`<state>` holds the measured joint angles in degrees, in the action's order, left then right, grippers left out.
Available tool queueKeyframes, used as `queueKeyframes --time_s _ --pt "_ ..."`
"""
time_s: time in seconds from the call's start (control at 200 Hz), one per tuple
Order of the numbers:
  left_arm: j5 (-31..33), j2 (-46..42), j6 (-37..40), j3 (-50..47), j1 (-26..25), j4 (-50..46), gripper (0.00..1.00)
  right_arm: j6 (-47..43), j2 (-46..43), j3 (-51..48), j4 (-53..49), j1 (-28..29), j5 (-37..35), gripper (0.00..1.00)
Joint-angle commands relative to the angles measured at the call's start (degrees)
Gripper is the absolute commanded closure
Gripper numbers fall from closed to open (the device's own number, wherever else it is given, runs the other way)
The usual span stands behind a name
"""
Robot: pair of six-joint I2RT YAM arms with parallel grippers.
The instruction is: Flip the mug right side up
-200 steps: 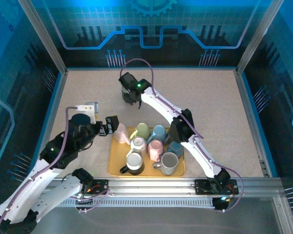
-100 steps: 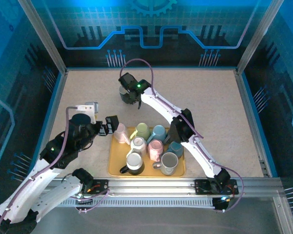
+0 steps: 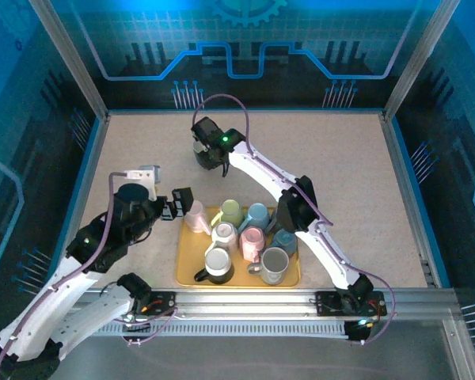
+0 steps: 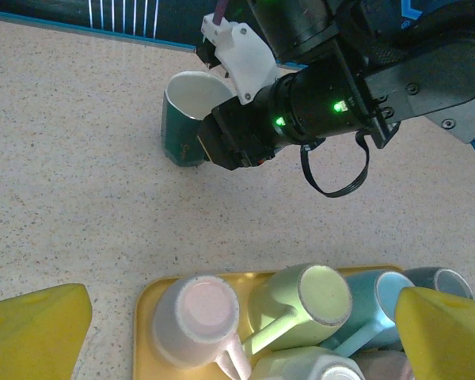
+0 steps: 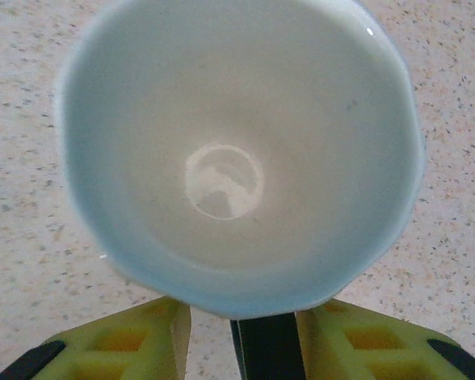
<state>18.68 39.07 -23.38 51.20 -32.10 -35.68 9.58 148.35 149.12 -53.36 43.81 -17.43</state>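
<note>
The left gripper (image 3: 180, 204) sits at the left edge of the yellow tray (image 3: 184, 277). Its fingers (image 4: 32, 332) are spread wide with nothing between them. Farther away on the table (image 3: 340, 158) stands the green mug (image 4: 182, 131) — right side up, white inside. The right gripper (image 5: 265, 344) is at it — fingers loosened, one each side of the dark handle, a gap showing. Other mugs (image 3: 253, 237) crowd the tray.

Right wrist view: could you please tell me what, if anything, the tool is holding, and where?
Seemingly nothing: the right tool straddles the green mug's handle, with a gap beside one finger.
</note>
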Motion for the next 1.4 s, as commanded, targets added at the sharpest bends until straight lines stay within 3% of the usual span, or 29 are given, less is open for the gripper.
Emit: queueKeyframes --time_s 0.0,0.405,0.47,0.565,0.745,0.995,1.255,1.395 --pt "0.9 0.1 1.5 -0.5 0.0 0.6 0.01 1.2 -3.6 -1.6 1.4 1.1 3.3 0.59" --pt "0.1 1.1 1.7 -0.6 0.2 0.8 0.01 4.0 -7.0 -7.3 5.2 0.5 8.0 0.56" --pt "-0.3 1.4 1.6 -0.4 0.3 0.7 0.01 5.0 -7.3 -7.4 4.8 0.3 6.5 0.41" --pt "-1.6 1.4 2.1 -0.4 0.2 1.1 0.01 5.4 -9.5 -9.5 5.6 0.0 5.0 0.29" --pt "-6.9 3.4 3.0 -0.4 0.2 1.5 0.01 5.2 -14.8 -13.4 7.3 -1.2 6.4 0.19" --pt "-16.1 9.8 7.7 1.3 -2.9 0.3 0.01 4.6 -29.9 -28.0 10.8 -2.9 5.2 0.19" --pt "-15.2 22.5 11.9 5.8 -12.9 -6.5 0.01 10.5 -56.4 -54.8 18.1 -8.3 10.3 0.21" --pt "-15.9 30.1 13.1 9.0 -14.8 -9.6 0.01 9.8 -67.6 -63.9 17.9 -8.7 11.6 0.21"
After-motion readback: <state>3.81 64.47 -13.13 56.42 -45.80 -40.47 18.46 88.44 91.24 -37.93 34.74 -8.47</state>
